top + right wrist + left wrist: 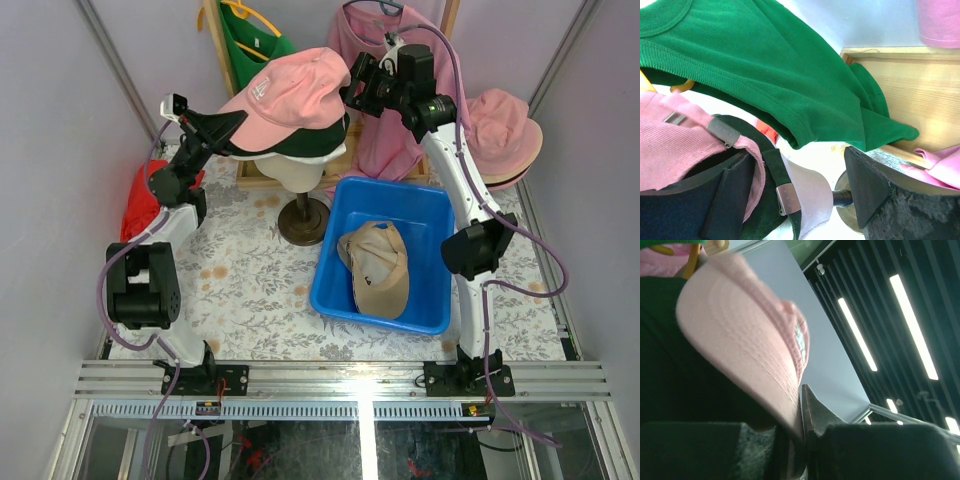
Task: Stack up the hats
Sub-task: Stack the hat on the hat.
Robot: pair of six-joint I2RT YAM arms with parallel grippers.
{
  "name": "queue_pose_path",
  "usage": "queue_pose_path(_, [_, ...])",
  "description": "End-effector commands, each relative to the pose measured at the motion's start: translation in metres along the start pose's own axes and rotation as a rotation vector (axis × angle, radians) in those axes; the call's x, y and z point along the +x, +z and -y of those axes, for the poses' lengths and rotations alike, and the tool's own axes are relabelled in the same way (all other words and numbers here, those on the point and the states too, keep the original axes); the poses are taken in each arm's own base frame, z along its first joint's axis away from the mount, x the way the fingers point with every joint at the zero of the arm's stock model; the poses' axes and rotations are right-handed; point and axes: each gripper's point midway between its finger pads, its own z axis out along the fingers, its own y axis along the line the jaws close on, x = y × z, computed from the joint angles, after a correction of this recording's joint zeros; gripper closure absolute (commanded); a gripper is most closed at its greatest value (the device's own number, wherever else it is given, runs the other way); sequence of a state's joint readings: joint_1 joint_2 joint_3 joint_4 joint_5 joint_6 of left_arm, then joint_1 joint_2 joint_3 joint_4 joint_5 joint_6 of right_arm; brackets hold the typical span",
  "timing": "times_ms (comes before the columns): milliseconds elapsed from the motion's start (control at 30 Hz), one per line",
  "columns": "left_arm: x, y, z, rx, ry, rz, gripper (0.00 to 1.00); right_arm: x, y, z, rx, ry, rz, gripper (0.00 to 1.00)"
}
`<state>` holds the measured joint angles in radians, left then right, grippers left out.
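Pink cap (290, 88) is seen on top of the stack on the mannequin head (298, 172), near the bench's far edge, left of middle. Its brim is pinched tight between the fingers of the left gripper (235, 122). Right gripper (355, 85) is positioned at the cap's rear strap, jaws spread wide, nothing clamped. Dark green cap (300, 142) is seated directly under the pink one. Tan cap (378, 262) is contained in the blue bin (432, 215), right of middle. Pink bucket hat (505, 130) is seen by the far right corner.
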<state>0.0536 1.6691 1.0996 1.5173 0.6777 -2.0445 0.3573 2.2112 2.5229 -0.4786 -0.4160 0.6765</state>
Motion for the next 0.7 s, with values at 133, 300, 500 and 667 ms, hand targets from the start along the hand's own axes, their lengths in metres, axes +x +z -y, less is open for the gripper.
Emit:
queue_pose_path(133, [-0.015,-0.010,0.058,0.124,-0.395,0.045,0.83,-0.007,-0.026,-0.014,0.045,-0.059,0.016,0.24])
queue_pose_path(300, [-0.021,-0.017,0.055,0.118,-0.399,0.078,0.81,-0.008,-0.028,-0.015,0.054,-0.069,0.018,0.24])
queue_pose_path(500, [-0.026,-0.022,0.057,0.128,-0.391,0.109,0.86,-0.010,-0.032,-0.018,0.059,-0.081,0.029,0.24])
queue_pose_path(667, [-0.032,-0.019,0.059,0.135,-0.378,0.128,1.00,-0.015,-0.038,-0.020,0.070,-0.096,0.046,0.24])
